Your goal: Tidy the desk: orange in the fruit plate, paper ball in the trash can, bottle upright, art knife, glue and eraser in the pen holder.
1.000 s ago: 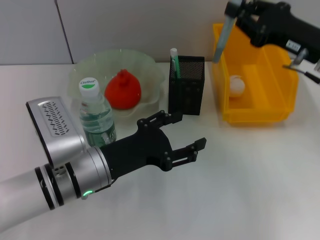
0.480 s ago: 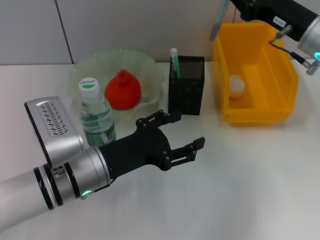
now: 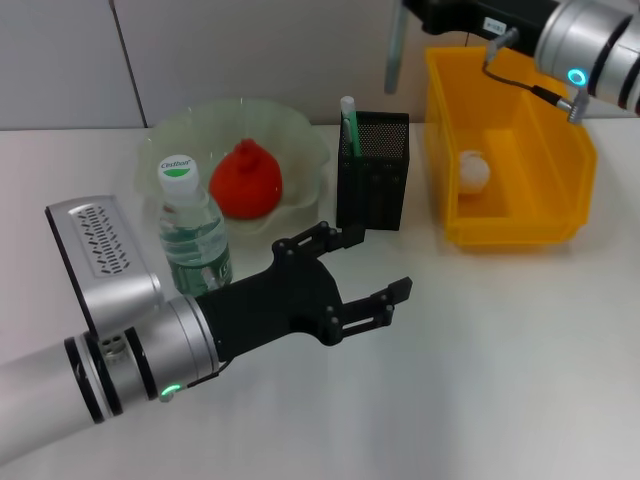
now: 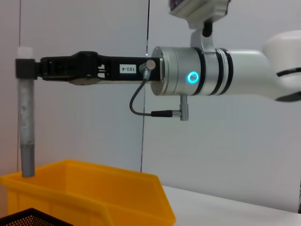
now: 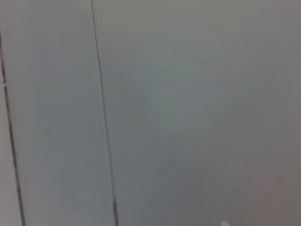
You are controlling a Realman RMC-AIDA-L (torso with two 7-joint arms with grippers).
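Right gripper (image 4: 29, 69) clamps a grey stick (image 3: 395, 50) hanging vertical — pen holder (image 3: 373, 170) lies just below, slightly toward the left. Left gripper (image 3: 365, 270) spread open, empty, parked low over the counter (image 3: 480, 360).

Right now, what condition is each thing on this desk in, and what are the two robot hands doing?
Clear plastic water bottle: upright, cap on.
Orange-red fruit: in the pale green fruit plate.
Crumpled white paper ball: inside the yellow bin.
Black mesh pen holder: upright, a green-white stick in it.
Left hand: open, empty.
Right hand: shut on a grey stick, held vertical.
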